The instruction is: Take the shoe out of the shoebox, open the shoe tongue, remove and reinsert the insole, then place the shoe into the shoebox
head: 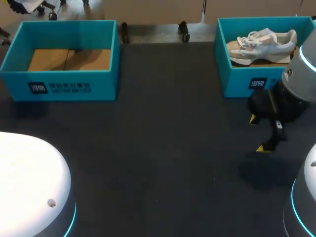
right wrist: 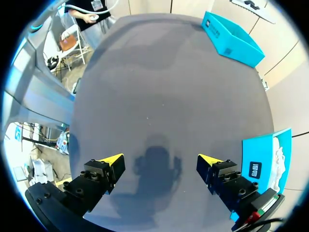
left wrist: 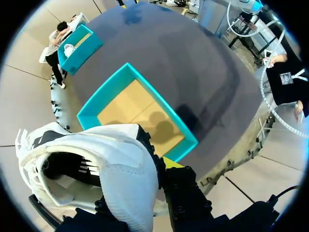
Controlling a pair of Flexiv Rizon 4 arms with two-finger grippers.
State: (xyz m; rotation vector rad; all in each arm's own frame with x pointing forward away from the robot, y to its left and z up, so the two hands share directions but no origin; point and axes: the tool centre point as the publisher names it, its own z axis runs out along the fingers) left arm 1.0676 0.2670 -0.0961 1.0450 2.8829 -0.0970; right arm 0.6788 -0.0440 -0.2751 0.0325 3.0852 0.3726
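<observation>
My left gripper (left wrist: 155, 170) is shut on a white shoe (left wrist: 96, 169), gripping its side by the opening, high above the table. One yellow tip shows and the other is hidden behind the shoe. Right below stands an empty teal shoebox (left wrist: 126, 72) with a bare cardboard floor, the left box (head: 64, 86) in the head view. A second white shoe (head: 261, 44) lies in the right teal shoebox (head: 237, 81). In front of that box my right gripper (head: 257, 133) (right wrist: 161, 162) hangs open over the dark mat, holding nothing.
The dark table mat (head: 163, 148) stretches between the two boxes. My left arm's white housing (head: 29, 182) fills the near left corner, and my right arm's housing (head: 301, 89) stands by the right box. The right shoebox (right wrist: 265, 162) is close beside my right gripper.
</observation>
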